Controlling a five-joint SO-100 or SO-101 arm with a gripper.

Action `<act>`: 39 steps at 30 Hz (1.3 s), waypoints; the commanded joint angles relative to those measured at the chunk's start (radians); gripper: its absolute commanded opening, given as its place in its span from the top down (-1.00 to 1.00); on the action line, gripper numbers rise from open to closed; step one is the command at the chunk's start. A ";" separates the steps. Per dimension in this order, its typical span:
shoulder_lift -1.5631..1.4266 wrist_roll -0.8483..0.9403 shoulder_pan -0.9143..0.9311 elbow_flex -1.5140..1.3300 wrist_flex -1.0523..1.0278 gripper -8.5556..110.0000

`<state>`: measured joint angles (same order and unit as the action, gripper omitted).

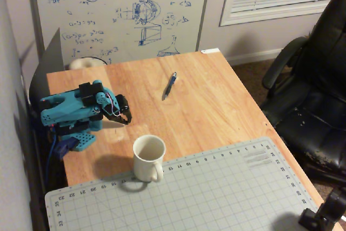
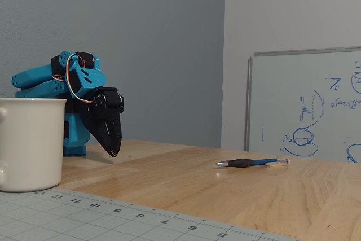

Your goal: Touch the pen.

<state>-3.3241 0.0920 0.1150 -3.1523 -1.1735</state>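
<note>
The pen (image 1: 170, 85) is thin, dark blue-black with a silvery tip, and lies on the wooden table's middle, pointing diagonally. In the fixed view the pen (image 2: 251, 162) lies flat to the right. My gripper (image 1: 125, 116) is on the folded blue arm at the table's left edge, well left of the pen and apart from it. In the fixed view the gripper (image 2: 113, 152) points down with its black jaws closed together, holding nothing, its tips just above the table.
A white mug (image 1: 148, 158) stands at the edge of a grey cutting mat (image 1: 216, 198), in front of the gripper. A whiteboard (image 1: 119, 14) leans at the table's far edge. A black office chair (image 1: 313, 90) stands to the right.
</note>
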 commanded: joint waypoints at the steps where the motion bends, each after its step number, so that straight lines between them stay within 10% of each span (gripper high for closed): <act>1: -0.029 0.003 -0.009 0.014 0.000 0.85; 16: 0.028 0.014 -0.011 0.118 0.000 0.85; 39: 0.997 0.006 -0.210 0.973 0.000 0.85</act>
<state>-2.4421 0.0982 -0.0859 -2.3485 -1.1735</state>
